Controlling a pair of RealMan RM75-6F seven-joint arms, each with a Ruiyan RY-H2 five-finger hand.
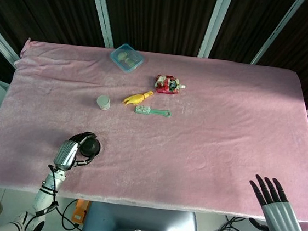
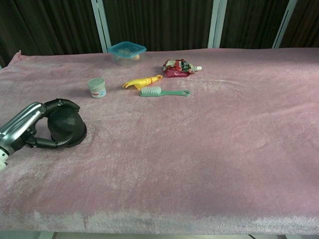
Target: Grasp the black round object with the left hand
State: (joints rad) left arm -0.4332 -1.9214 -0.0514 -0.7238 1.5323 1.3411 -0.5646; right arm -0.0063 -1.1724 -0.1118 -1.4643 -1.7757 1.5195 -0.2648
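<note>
The black round object is held just above the pink cloth at the near left of the table, and it shows as a dark disc in the head view. My left hand grips it, fingers wrapped over its top and side; the same left hand appears near the table's front edge. My right hand hangs past the front right edge with fingers spread, holding nothing. The chest view does not show the right hand.
Further back on the pink table lie a small lidded jar, a yellow toy, a green brush, a red pouch and a blue lidded container.
</note>
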